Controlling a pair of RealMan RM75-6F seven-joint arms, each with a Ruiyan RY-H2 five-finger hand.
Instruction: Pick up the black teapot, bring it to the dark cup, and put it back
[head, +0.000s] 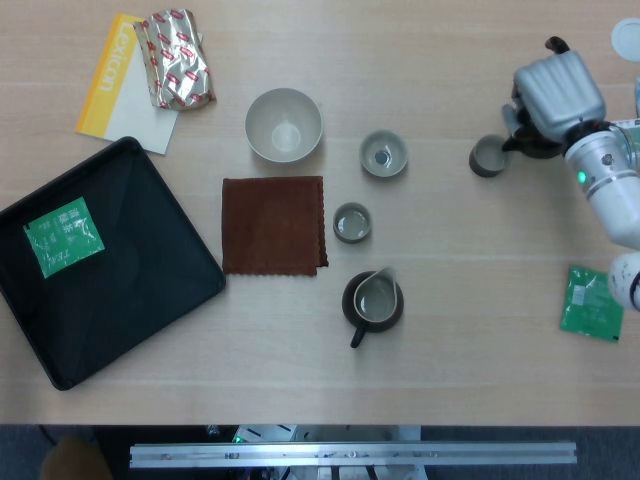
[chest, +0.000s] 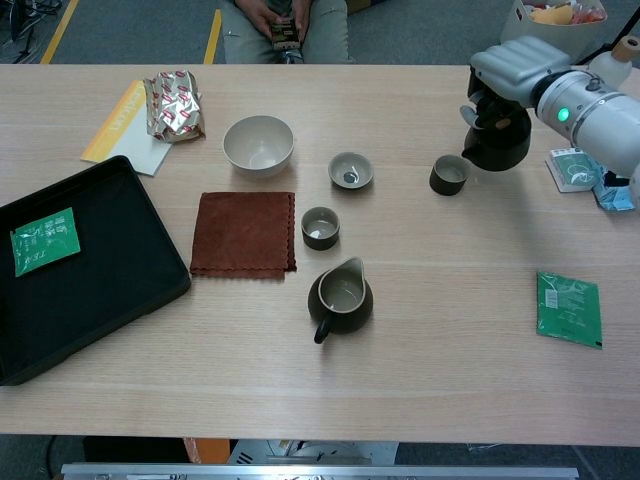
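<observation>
The black teapot (chest: 497, 147) stands upright just right of the dark cup (chest: 449, 175), low over the table or on it; I cannot tell which. My right hand (chest: 521, 68) grips the teapot from above at its handle. In the head view the right hand (head: 558, 89) covers most of the teapot (head: 538, 146), and the dark cup (head: 488, 156) sits close on its left. The spout points toward the cup without touching it. My left hand is in neither view.
A dark pitcher (chest: 343, 294), two small cups (chest: 320, 227) (chest: 351, 170), a white bowl (chest: 258, 145) and a brown cloth (chest: 245, 234) fill the table's middle. A black tray (chest: 110, 270) lies at the left. Green packets (chest: 568, 308) lie at the right.
</observation>
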